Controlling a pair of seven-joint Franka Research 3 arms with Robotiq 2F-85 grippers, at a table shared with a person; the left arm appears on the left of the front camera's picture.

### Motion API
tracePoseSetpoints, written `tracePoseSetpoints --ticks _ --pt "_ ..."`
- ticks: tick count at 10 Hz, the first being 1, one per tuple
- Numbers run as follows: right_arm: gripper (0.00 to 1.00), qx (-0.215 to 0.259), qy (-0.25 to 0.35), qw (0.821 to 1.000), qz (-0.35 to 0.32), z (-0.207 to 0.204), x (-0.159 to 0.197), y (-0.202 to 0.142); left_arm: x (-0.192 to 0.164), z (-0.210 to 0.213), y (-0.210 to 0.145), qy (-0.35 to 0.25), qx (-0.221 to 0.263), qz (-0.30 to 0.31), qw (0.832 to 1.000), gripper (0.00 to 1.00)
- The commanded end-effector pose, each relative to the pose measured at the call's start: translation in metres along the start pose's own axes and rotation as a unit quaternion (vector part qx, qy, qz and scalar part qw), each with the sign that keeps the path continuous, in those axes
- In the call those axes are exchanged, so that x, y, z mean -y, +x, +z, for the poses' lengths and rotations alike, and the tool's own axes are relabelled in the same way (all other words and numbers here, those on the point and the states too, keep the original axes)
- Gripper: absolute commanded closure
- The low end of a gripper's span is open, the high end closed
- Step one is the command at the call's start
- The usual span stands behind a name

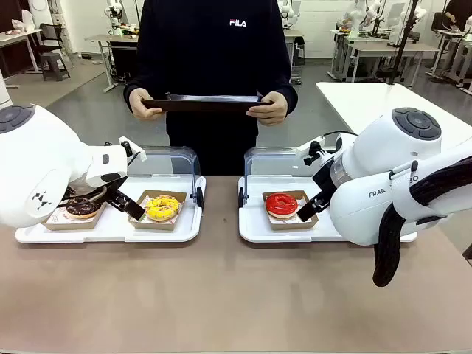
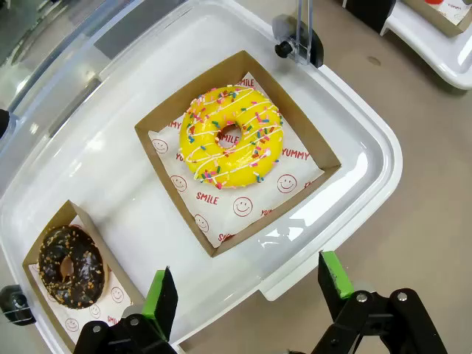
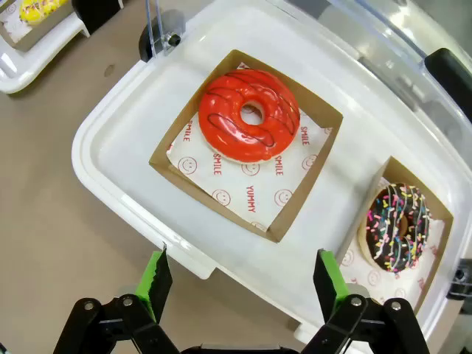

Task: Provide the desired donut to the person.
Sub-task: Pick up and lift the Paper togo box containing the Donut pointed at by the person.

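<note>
Left hand (image 2: 247, 276) wide, near yellow donut (image 2: 231, 135)

White "FILA" stands on the chest of the person (image 1: 214, 66). "FRAN" shows on the right arm (image 1: 380, 194). Red "SMILE" and "YUMMY" with smiley faces mark the paper (image 2: 221, 214) under the yellow donut (image 2: 231, 135), and likewise the liner (image 3: 251, 184) under the red donut (image 3: 249, 114).

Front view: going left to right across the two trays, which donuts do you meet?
chocolate donut → yellow sprinkled donut → red glazed donut
</note>
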State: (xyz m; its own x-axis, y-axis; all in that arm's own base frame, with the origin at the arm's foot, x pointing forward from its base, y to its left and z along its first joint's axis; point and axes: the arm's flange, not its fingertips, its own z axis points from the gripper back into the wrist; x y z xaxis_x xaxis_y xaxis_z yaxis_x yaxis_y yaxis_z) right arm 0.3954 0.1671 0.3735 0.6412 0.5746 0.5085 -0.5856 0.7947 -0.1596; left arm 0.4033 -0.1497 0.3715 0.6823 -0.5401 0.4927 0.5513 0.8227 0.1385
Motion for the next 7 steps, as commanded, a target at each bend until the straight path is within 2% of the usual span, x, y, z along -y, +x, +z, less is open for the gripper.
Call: tracePoseSetpoints --ticks 1,7 --pt "0.0 0.0 0.0 1.0 0.0 0.0 0.0 0.0 0.0 0.0 0.0 0.0 0.0 0.0 1.0 0.0" --pt "0.0 0.0 0.0 1.0 0.0 0.0 0.0 0.0 0.0 0.0 0.0 0.0 0.0 0.0 1.0 0.0"
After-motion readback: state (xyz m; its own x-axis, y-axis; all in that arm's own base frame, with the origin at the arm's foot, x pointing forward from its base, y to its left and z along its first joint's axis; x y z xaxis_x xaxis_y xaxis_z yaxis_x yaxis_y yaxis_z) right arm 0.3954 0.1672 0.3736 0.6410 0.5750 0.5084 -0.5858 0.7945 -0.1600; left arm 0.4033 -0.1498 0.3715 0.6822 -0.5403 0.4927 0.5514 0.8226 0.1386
